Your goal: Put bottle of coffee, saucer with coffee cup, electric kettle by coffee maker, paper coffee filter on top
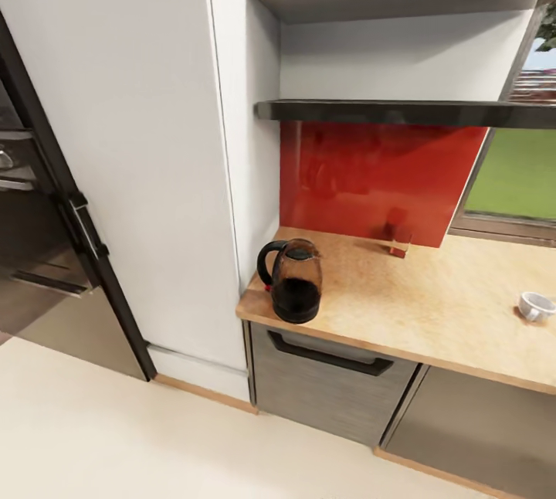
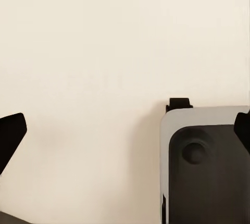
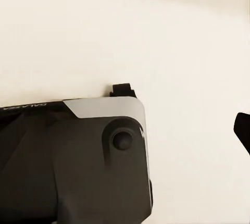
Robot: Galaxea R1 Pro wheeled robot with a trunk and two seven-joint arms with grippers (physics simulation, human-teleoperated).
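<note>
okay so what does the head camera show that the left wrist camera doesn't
The head view shows the kitchen: the electric kettle at the left end of the kitchen countertop, the coffee cup upright near the right edge, a red backsplash and a glossy black shelf. The left wrist view instead shows pale floor, the robot's base and dark fingertips of the left gripper, spread apart. They share nothing recognisable.

A: What does the body look like?
B: The base (image 2: 208, 172) is a dark grey panel with a rounded silver rim and a round knob; a small black tab on its edge; black fingertips (image 2: 10, 133).
</note>
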